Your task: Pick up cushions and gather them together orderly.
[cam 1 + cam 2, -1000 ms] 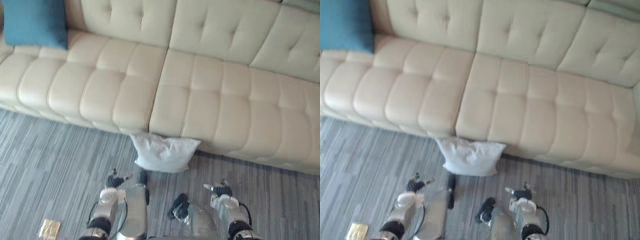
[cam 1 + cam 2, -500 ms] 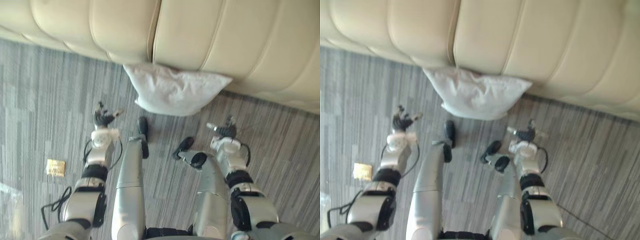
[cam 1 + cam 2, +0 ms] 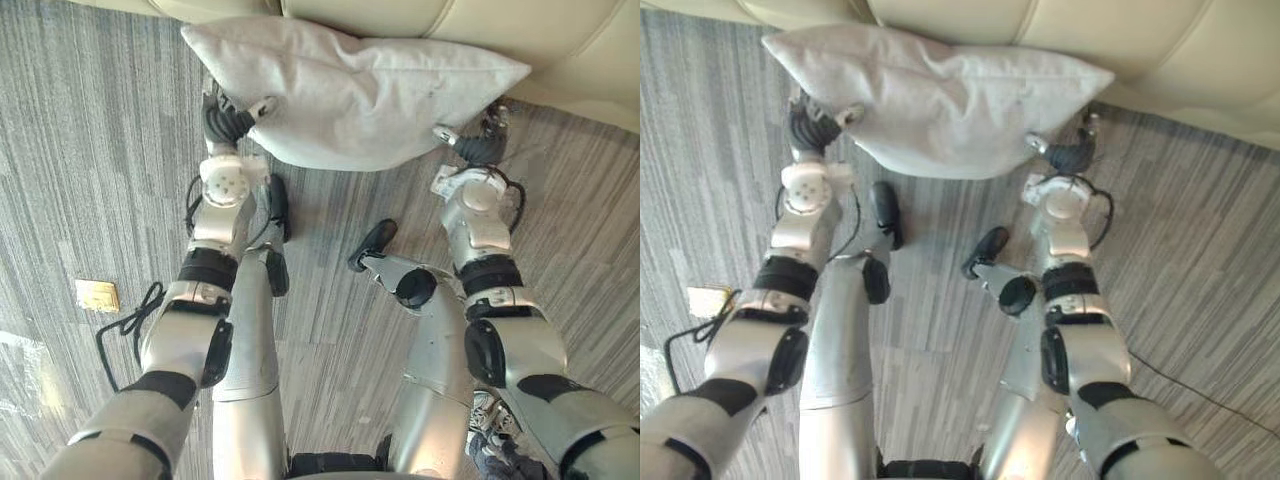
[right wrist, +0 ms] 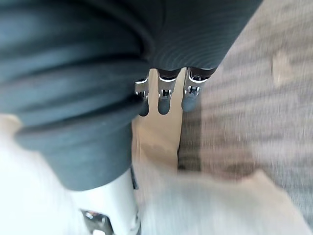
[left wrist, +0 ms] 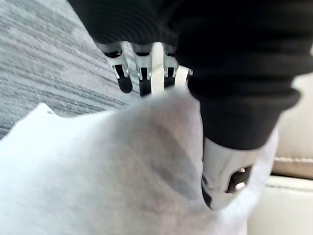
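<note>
The left hand point(image 3: 232, 122) and right hand point(image 3: 478, 147) have come forward to the 2 ends of the white cushion point(image 3: 370, 88). Left fingers point(image 5: 124, 81) lie straight, thumb resting on the fabric; right fingers point(image 4: 165, 101) are straight too, clasping nothing. The cushion lies on grey carpet point(image 3: 90, 130) against the cream sofa point(image 3: 585, 45).

One white cushion point(image 3: 360, 95), one cream sofa point(image 3: 590, 40), one small yellowish object point(image 3: 97, 295)

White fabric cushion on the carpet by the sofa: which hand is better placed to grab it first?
Left, probably. The left hand straddles the near edge of the white fabric cushion, thumb on the fabric, fingers open. The right hand sits off its end corner, open fingers pointing towards the beige sofa base.
</note>
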Robot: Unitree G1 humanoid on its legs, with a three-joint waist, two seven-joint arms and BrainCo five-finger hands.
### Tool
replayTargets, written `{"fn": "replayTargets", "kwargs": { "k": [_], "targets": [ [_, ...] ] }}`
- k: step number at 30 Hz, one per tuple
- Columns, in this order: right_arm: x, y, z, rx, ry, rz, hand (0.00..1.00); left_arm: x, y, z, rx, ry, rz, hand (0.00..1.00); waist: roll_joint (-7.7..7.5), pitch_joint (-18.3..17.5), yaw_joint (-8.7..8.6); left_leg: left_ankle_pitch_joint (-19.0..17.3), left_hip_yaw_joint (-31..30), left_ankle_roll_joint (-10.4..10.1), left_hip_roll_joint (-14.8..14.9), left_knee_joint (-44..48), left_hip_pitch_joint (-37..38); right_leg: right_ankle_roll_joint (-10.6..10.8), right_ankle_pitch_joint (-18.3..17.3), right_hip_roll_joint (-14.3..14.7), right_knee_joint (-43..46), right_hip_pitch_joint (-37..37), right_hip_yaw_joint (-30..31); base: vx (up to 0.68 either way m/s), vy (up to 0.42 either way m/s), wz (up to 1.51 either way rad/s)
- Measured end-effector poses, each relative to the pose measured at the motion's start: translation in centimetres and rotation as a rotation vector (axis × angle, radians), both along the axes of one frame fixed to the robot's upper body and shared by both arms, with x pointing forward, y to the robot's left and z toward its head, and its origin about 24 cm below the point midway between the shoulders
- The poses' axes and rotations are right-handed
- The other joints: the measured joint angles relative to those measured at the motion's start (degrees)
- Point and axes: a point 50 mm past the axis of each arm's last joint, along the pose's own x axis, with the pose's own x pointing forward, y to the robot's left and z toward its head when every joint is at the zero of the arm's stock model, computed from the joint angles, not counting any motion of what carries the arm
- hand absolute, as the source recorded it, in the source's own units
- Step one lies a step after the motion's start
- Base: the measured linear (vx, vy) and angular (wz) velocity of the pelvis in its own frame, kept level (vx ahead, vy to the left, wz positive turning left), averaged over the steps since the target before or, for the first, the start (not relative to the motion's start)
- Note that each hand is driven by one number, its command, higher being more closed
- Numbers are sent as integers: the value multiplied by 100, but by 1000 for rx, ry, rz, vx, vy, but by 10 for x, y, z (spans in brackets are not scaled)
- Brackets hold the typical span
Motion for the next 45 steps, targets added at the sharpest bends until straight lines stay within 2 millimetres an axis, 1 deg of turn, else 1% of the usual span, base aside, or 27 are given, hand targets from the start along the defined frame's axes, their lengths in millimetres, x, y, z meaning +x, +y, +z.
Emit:
{"fn": "replayTargets", "kwargs": {
  "k": [2, 4, 9, 10, 12, 15, 17, 18, 19, 20, 22, 23, 24, 25, 26, 27, 29, 30, 32, 34, 37, 38, 40, 41, 42, 43, 45],
  "targets": [
    [1, 15, 6, 7, -14, 31, 100, -1, -8, 2, -28, -8, 3, 100, 1, -1, -8, 0, -1, -2, 0, -5, 10, -1, -21, 1, 28, 0, 19, -73, 14, 4],
    [1, 21, 5, 32, -11, 28, 100, -2, -10, 4, -42, -16, 17, 100, 1, -1, -6, 8, -4, -14, -2, -22, 11, 7, -32, 1, 41, -6, 19, -75, 15, 5],
    [-3, 17, 7, 57, -36, 8, 100, -8, -9, 14, -80, -63, 40, 100, 5, -3, -12, 78, 15, -53, -11, -107, 124, -12, -19, 20, 32, 22, 71, -80, 11, 1],
    [-6, 17, 5, 54, -47, 14, 100, -10, -8, 16, -86, -77, 44, 100, 6, -4, -13, 121, 22, -68, -11, -127, 219, -33, -8, 36, 2, 99, 78, -61, -4, 0],
    [-12, 21, -5, 45, -42, 34, 100, -14, -7, 11, -86, -83, 49, 100, 6, -8, -16, 137, 28, -94, 5, -251, 530, -62, 11, 100, -128, 395, 76, -65, -4, -2],
    [-25, 22, -24, 44, -58, 50, 100, -24, -11, -5, -72, -96, 24, 100, 8, -19, -19, 171, 42, -166, 9, -635, 1243, -71, 55, 233, -496, 1058, 60, -56, -14, -4],
    [-37, 21, -30, 51, -87, 55, 100, -33, -15, -12, -67, -114, 0, 100, 9, -22, -18, 206, 77, -221, 17, -884, 1723, -63, 93, 326, -762, 1508, 34, -37, -43, -5],
    [-45, 20, -38, 54, -92, 57, 100, -39, -18, -21, -62, -108, -15, 100, 5, -38, -10, 220, 115, -240, 24, -1065, 2034, -37, 106, 376, -935, 1790, 26, -11, -66, -7],
    [-53, 19, -51, 47, -80, 56, 100, -44, -21, -36, -68, -86, -26, 100, 16, -281, -11, 218, 129, -249, 26, -1188, 2180, 8, 123, 417, -1079, 1927, 15, 28, -79, -10],
    [-65, 15, -66, 45, -68, 43, 100, -53, -25, -53, -86, -56, -43, 100, 18, -527, -21, 222, 175, -276, 20, -1309, 2416, -13, 169, 442, -1217, 2148, 6, 49, -66, -10],
    [-78, 12, -79, 61, -57, 33, 100, -62, -31, -66, -93, -36, -65, 100, 16, -529, -27, 210, 187, -291, 26, -1388, 2865, -15, 179, 492, -1380, 2610, -2, 88, -70, -6],
    [-92, 8, -90, 51, -46, 19, 100, -71, -36, -78, -102, -14, -82, 100, 14, -531, -31, 202, 191, -303, -6, -1523, 3317, -11, 177, 509, -1540, 3066, -22, 87, -77, -1],
    [-96, 8, -92, 47, -43, 17, 100, -73, -36, -81, -104, -9, -85, 100, 14, -531, -32, 190, 192, -319, -14, -1563, 3437, -4, 173, 522, -1586, 3180, -24, 96, -76, -2],
    [-107, 7, -100, 34, -36, 17, 100, -82, -37, -89, -106, 3, -92, 100, 12, -536, -35, 157, 206, -349, -39, -1746, 3808, 46, 185, 566, -1755, 3522, -16, 115, -73, -6],
    [-121, 6, -112, 14, -9, 32, 100, -94, -35, -105, -119, 37, -94, 100, 11, -689, -40, 159, 283, -353, -49, -1981, 4225, 79, 204, 604, -1979, 3899, -22, 97, -57, -7],
    [-126, 6, -116, 6, 1, 37, 100, -98, -34, -110, -122, 51, -94, 100, 12, -779, -40, 153, 307, -361, -54, -2047, 4312, 103, 204, 609, -2036, 3970, -24, 103, -41, -7],
    [-143, 7, -136, -21, 67, 64, 100, -116, -30, -135, -129, 122, -93, 100, 23, -1086, -31, 140, 379, -397, -69, -2357, 4849, 189, 230, 692, -2370, 4477, -19, 135, -29, -8],
    [-150, 7, -142, -28, 91, 71, 100, -123, -29, -143, -131, 142, -94, 100, 23, -1162, -23, 137, 401, -417, -73, -2474, 5060, 202, 234, 716, -2489, 4677, -38, 151, -29, -5],
    [-173, 7, -162, -56, 169, 89, 100, -144, -27, -165, -138, 212, -101, 100, 20, -1564, -28, 177, 437, -489, -136, -2938, 5610, 268, 262, 795, -2878, 5166, -61, 157, -32, -1],
    [-181, 7, -171, -72, 208, 101, 100, -154, -26, -177, -137, 252, -102, 100, 39, -1780, -36, 267, 437, -539, -217, -3313, 5924, 323, 291, 831, -3098, 5379, -46, 146, -26, -1],
    [-190, 6, -181, -101, 256, 126, 100, -168, -21, -194, -119, 320, -108, 100, 149, -2067, -66, 516, 482, -584, -270, -4026, 6508, 343, 490, 1033, -3719, 5861, -45, 166, -18, -8],
    [-192, 5, -184, -106, 268, 134, 100, -173, -21, -199, -124, 343, -113, 100, 205, -2146, -97, 529, 467, -590, -258, -4123, 6670, 330, 563, 1121, -3919, 6093, -76, 164, -20, -7],
    [-193, 5, -188, -109, 284, 142, 100, -178, -20, -204, -133, 366, -121, 100, 195, -2165, -115, 523, 423, -586, -264, -4082, 6859, 339, 595, 1170, -4109, 6380, -76, 140, -23, -4],
    [-194, 3, -192, -113, 300, 143, 100, -181, -21, -208, -133, 384, -130, 100, 191, -2169, -127, 439, 396, -548, -262, -3841, 6922, 346, 601, 1179, -4228, 6621, -80, 150, -23, -1],
    [-194, 3, -193, -116, 305, 144, 100, -183, -21, -209, -133, 388, -134, 100, 193, -2169, -126, 369, 383, -530, -250, -3670, 6902, 347, 601, 1176, -4253, 6688, -77, 82, 0, -1],
    [-194, 2, -196, -125, 317, 149, 100, -185, -21, -211, -135, 398, -135, 100, 204, -2167, -123, 254, 324, -493, -209, -3220, 6798, 348, 599, 1180, -4297, 6824, -75, 59, 32, -4],
    [-195, -3, -201, -153, 342, 158, 100, -186, -21, -216, -159, 420, -145, 100, 231, -2173, -105, 217, 328, -496, -74, -2065, 6400, 356, 595, 1187, -4402, 7059, -59, 48, 61, -11]
  ]
}}
